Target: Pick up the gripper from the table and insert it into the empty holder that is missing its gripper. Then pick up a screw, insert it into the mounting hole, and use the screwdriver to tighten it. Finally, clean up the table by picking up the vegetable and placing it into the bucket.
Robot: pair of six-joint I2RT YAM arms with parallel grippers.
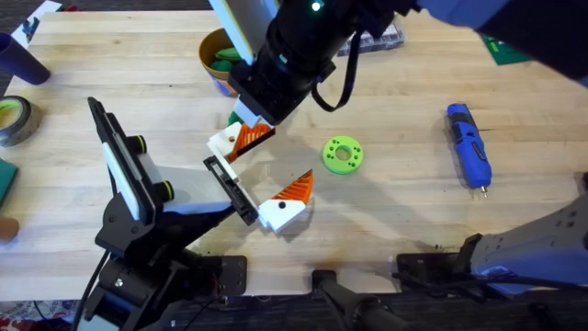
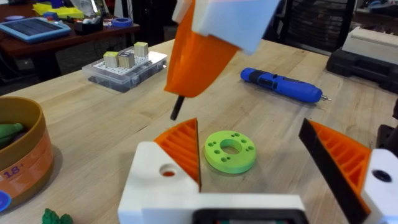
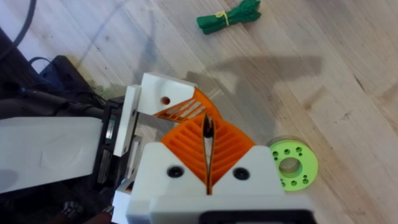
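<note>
1. Done, as far as I can judge: the gripper (image 1: 230, 142), a white block with an orange ribbed finger, sits on the holder (image 1: 230, 190), the black slotted bar at the end of the left arm. A matching finger sits at the bar's other end.
2. The left pincer (image 1: 280, 164) stands open, its two orange fingers well apart over the surface (image 1: 404, 211).
3. In hand now, by my reading: the screw step. The right arm reaches across the middle and its pincer (image 3: 207, 124) is closed on a thin dark screw (image 2: 177, 107), point down.
4. The screw hangs just above the newly seated block. The round mounting hole (image 3: 165, 99) in the white block looks empty, so the screw is not yet in.
5. Left to do: tightening. The blue screwdriver (image 1: 469, 145) lies untouched on the surface, well apart to the right of both pincers.
6. Left to do: cleanup. A green vegetable bundle (image 3: 230, 15) lies on the wood near the bucket (image 1: 207, 57), which stands beyond the right pincer and already has something green inside.
7. A green ring (image 1: 343, 154) with small holes lies between the holder and the screwdriver; it seems to play no part.
</note>
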